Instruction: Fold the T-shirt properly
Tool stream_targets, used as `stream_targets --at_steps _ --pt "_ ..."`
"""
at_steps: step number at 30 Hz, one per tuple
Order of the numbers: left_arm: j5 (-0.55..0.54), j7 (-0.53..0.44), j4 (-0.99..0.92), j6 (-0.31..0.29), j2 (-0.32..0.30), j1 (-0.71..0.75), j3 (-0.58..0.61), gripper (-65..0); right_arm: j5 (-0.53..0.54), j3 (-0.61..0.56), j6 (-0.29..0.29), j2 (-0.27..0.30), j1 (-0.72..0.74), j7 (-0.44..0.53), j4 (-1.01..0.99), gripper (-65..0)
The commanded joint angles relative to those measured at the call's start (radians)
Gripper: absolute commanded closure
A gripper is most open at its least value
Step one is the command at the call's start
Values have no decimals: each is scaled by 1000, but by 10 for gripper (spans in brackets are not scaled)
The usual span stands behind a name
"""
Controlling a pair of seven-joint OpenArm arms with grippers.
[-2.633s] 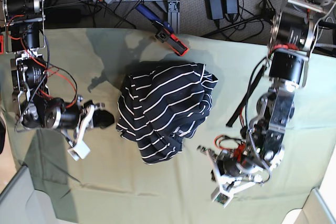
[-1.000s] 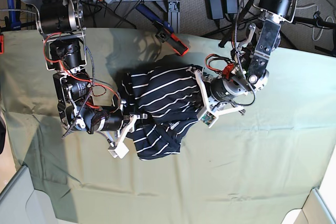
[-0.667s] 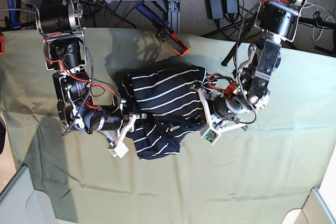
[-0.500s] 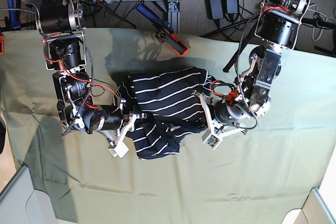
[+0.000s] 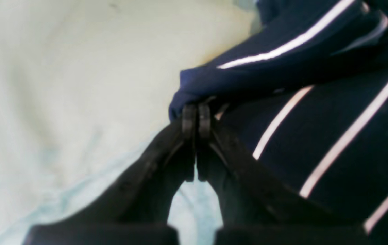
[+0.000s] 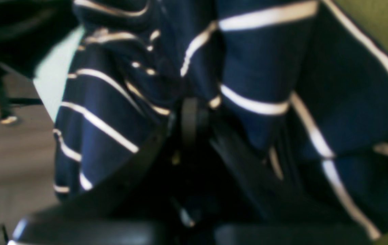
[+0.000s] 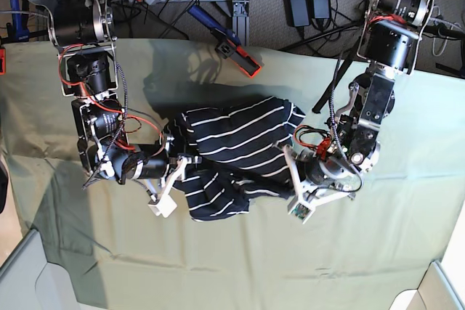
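Both grippers pinch opposite edges of the T-shirt (image 7: pixel 232 154): the left gripper (image 5: pixel 194 115) clamps a hem, the right gripper (image 6: pixel 194 112) seemingly bunched folds, likely to spread it.

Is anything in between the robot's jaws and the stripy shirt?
No. Both grippers are already shut on the T-shirt: the left gripper pinches a fabric edge, the right gripper a bunched fold.

Overhead base view, two close wrist views
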Motion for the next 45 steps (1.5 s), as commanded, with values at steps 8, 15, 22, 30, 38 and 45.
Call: stream_targets --at_steps 8,15,22,30,38,45 --pt "43 33 141 67 -23 -29 -12 0 38 4 92 16 21 -24 99 0" --pt "76 65 141 67 -23 -26 -12 0 44 5 92 41 25 -25 223 0" --pt "80 99 157 68 -23 19 -12 0 36 6 92 41 29 -19 232 0" --pt "98 80 338 129 -55 127 -105 0 -11 30 92 45 29 16 250 0" --pt "66 80 515 130 -132 256 -164 0 -39 36 92 158 29 27 363 0" --pt "60 80 591 130 -150 352 -163 0 -31 43 92 226 21 27 393 0"
